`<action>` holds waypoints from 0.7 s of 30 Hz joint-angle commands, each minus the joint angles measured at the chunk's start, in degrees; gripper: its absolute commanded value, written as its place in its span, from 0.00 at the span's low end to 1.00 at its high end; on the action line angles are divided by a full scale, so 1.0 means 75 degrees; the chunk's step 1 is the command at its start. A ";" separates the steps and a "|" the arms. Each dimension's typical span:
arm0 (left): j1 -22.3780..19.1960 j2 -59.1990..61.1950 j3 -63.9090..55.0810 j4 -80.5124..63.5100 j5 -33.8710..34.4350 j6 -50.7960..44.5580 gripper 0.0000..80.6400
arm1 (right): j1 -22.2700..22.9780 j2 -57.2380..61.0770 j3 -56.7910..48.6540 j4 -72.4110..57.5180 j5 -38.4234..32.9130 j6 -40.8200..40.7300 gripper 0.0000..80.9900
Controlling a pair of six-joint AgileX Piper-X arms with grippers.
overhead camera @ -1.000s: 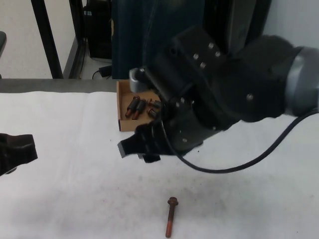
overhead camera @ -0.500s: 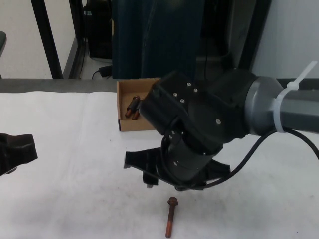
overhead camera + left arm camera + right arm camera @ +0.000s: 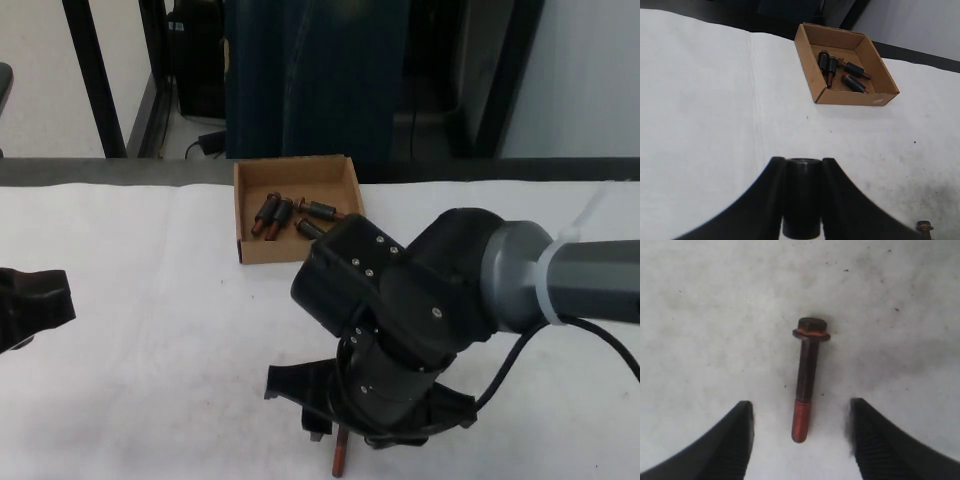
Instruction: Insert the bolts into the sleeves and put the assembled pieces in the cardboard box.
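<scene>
The bolt [image 3: 807, 375] lies flat on the white counter [image 3: 700, 315], straight ahead of the right hand [image 3: 800, 404]. In the right wrist view its long axis runs almost straight up and down the frame. The flanged hex head is toward the top and the lighter orange tip points down into the gap of the hand. The two fingers [image 3: 730, 445] stand wide apart, one on each side of that tip, with bare counter between each of them and the shank. They hold nothing and touch nothing that can be seen. Closing would bring them across the bolt's length, so the alignment looks right for a pinch. The grip would land near the tip end unless the hand goes further forward first. Whether the fingertips already rest on the counter cannot be told.

In the high view the right hand sits at the bottom centre, with the bolt's lower end showing just beneath it. The left hand [image 3: 802, 172] is at the far left edge there, well apart from the bolt, so the right arm is plainly the nearer one. The left hand is clamped on a dark sleeve [image 3: 801, 210], its open end facing outward.

The cardboard box [image 3: 850, 97] is in the upper right of the left wrist view and has four assembled pieces [image 3: 827, 65] lying in it.
</scene>
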 commanded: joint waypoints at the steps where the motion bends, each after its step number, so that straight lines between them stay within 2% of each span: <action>1: 0.0008 -0.0066 -0.0018 -0.0134 0.0057 -0.0050 0.01 | -0.0035 0.0183 0.0015 -0.0199 0.0110 -0.0190 0.67; 10: 0.0008 -0.0066 -0.0018 -0.0134 0.0057 -0.0050 0.01 | -0.0245 0.0495 0.0015 -0.0172 0.0211 -0.0370 0.67; 17: 0.0008 -0.0066 -0.0018 -0.0134 0.0057 -0.0050 0.01 | -0.0266 0.0495 0.0015 -0.0501 0.0232 -0.0701 0.52; 21: 0.0008 -0.0066 -0.0018 -0.0134 0.0057 -0.0050 0.01 | -0.0321 0.0579 0.0015 -0.0511 0.0232 -0.0701 0.51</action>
